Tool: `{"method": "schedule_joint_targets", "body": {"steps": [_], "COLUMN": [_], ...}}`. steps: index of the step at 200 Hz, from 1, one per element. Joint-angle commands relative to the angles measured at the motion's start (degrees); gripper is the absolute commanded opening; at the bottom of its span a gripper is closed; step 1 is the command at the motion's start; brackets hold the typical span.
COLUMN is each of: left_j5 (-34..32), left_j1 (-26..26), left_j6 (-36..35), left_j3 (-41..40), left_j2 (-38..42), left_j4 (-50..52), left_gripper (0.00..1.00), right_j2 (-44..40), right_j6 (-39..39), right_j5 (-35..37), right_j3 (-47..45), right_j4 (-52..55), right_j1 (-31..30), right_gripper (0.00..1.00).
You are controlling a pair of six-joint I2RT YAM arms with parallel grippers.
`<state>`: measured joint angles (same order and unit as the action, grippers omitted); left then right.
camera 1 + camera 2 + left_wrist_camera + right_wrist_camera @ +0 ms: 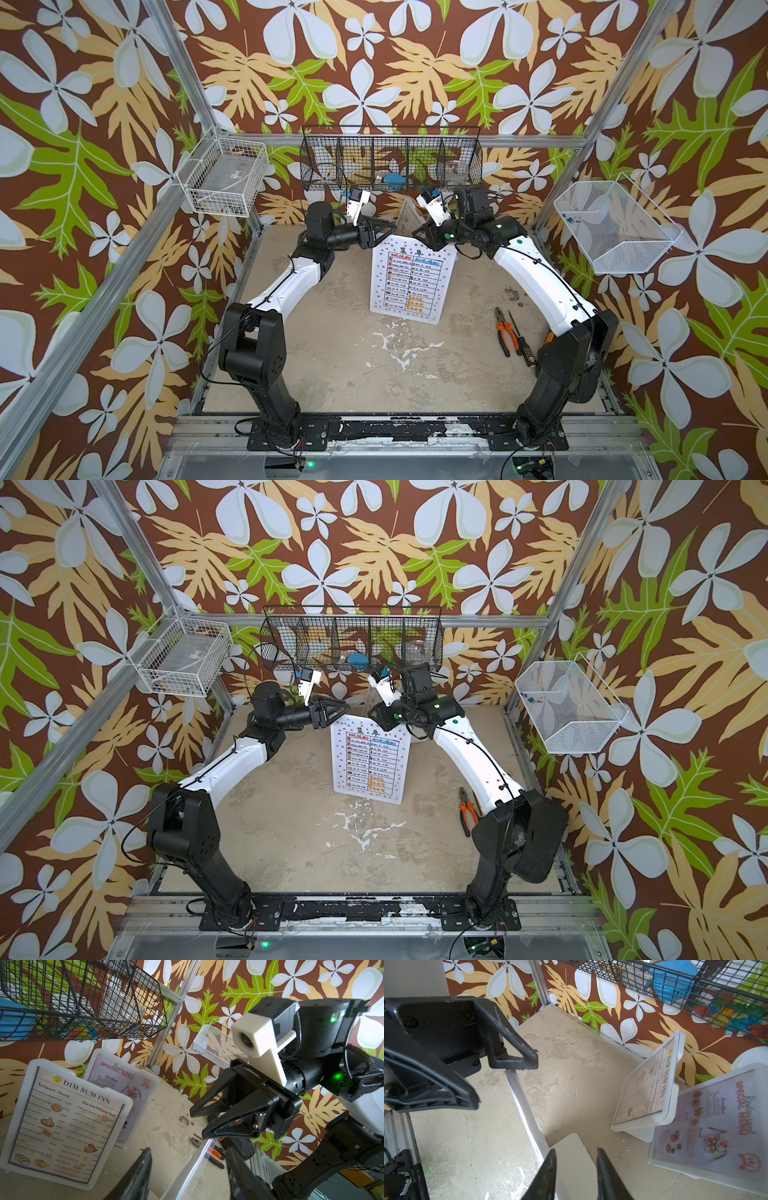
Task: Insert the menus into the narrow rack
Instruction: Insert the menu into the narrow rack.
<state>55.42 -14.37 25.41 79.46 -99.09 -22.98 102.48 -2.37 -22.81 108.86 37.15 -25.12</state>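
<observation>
The large white menu [409, 278] with a dotted border stands upright mid-table in both top views [370, 762]. My left gripper [392, 230] is at its top left corner, open: in the left wrist view [188, 1150] the menu's edge passes between the fingers with a gap on each side. My right gripper [417, 235] is at the top right corner. In the right wrist view [576, 1150] it is part open around a white flap of that menu. The DIM SUM INN menu [62, 1124] and the pinkish SPECIAL MENU [124, 1082] stand tilted near the back wall. A long narrow black wire rack [390, 162] hangs above them.
Orange-handled pliers [505, 332] and a screwdriver [519, 336] lie on the table by the right arm. A white wire basket [224, 178] hangs on the left frame post and a white mesh basket [611, 226] on the right wall. The black rack holds small items.
</observation>
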Motion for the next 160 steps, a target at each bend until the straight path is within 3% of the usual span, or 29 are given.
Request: {"method": "schedule_joint_targets", "body": {"steps": [1, 47, 123, 160], "left_j5": [-0.71, -1.80, -4.36, -11.21], "left_j1": [0.13, 0.07, 0.13, 0.23], "left_j6": [-1.46, -2.45, -5.00, -9.61], "left_j3": [0.26, 0.34, 0.46, 2.09], "left_j2": [0.61, 0.83, 1.83, 4.90], "left_j4": [1.31, 2.47, 5.91, 13.31], "left_gripper": [0.62, 0.75, 0.83, 0.99], "right_j2": [-0.52, -0.84, 0.00, -1.88], "right_j6": [0.06, 0.07, -0.26, -0.98], "right_j5": [-0.75, -0.92, -0.67, 0.92], "right_j3": [-0.10, -1.14, 1.79, 4.40], "right_j4": [-0.41, -0.38, 0.48, -0.96], "right_j1": [-0.18, -0.34, -0.36, -0.12], "right_gripper": [0.33, 0.33, 0.34, 0.44]}}
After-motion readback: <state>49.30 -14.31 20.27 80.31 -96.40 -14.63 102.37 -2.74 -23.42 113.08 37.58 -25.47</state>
